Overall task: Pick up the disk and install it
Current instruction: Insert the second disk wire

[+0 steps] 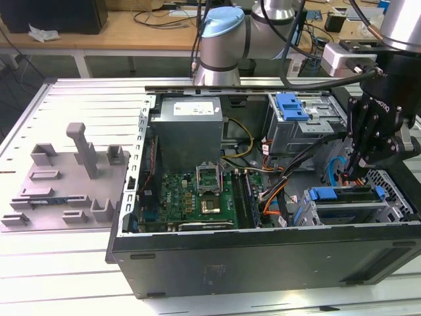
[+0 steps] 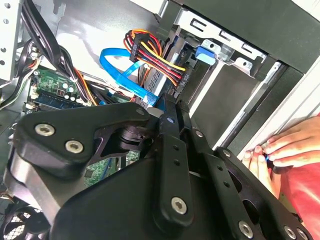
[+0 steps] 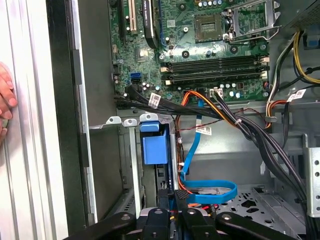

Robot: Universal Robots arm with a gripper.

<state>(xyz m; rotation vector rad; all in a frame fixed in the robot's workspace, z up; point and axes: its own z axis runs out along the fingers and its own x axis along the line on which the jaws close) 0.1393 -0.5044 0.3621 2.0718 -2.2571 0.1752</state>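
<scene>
Now, disk point(image 1: 345, 199) position: it lies low in the drive cage at the exterior view's right end of the computer case point(image 1: 263, 263). It stands on edge in a slot, with its blue carrier tab point(image 3: 154, 146) at one end.
Disk long axis: runs across the exterior view from left to right, along the case's front wall.
Disk facing: the blue tab end points to the exterior view's left, and the far end runs under the gripper.
Gripper point(image 1: 354, 176) to disk: directly above it, pointing straight down, with the tips at or just touching the disk's upper edge. I cannot tell whether they actually touch.
Gripper state: the fingers point(image 2: 169, 112) are nearly closed, most likely on something thin between them.
Cables: a blue data ribbon point(image 3: 212, 192) loops just beside the fingertips.
Bystander: a person's hands hold a small thing beside the case.
</scene>
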